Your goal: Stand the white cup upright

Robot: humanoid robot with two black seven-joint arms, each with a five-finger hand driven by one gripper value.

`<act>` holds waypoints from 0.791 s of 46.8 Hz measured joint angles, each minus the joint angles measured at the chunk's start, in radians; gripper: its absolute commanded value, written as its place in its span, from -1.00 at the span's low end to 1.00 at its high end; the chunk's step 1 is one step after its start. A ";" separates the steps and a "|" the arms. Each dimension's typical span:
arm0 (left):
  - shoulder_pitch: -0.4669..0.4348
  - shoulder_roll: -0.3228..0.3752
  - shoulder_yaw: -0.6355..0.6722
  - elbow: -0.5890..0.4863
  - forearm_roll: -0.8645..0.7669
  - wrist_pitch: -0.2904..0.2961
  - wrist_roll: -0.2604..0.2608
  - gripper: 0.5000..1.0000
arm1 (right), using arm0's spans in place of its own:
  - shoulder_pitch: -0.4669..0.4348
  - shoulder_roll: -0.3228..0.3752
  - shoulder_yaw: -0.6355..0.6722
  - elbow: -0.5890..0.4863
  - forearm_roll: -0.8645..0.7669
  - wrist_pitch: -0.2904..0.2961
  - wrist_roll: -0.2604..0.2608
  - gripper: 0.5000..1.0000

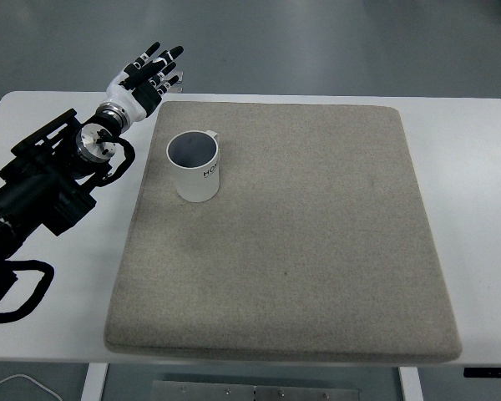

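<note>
Just below and to the right of the fingers (159, 63), the white cup (195, 166) stands upright on the grey mat (317, 242), its mouth open to the ceiling and its base flat. By this look the task is done; nothing seems left but to clear the arm. Those fingers of the left hand (144, 77) are spread apart and hold nothing, well clear of the cup, over the table (33, 117) past the mat's far left corner.

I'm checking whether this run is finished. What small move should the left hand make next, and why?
Probably withdraw toward the table's left edge. The white cup already stands upright on the grey mat, mouth up, and the left hand is open, clear of it.
</note>
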 measured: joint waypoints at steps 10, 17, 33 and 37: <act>0.000 0.000 0.000 0.000 0.000 -0.004 0.000 0.99 | 0.000 0.000 0.000 -0.001 0.000 0.000 0.000 0.72; 0.001 0.002 0.003 0.002 0.001 -0.025 0.000 0.99 | 0.000 0.000 0.000 -0.001 0.000 0.000 0.000 0.72; -0.007 0.003 -0.003 0.004 0.001 -0.027 0.000 0.99 | 0.000 0.000 0.000 -0.001 0.000 0.000 0.001 0.72; -0.007 -0.002 -0.004 0.004 0.001 -0.028 0.000 0.99 | 0.000 0.000 0.000 -0.001 0.000 0.000 0.001 0.72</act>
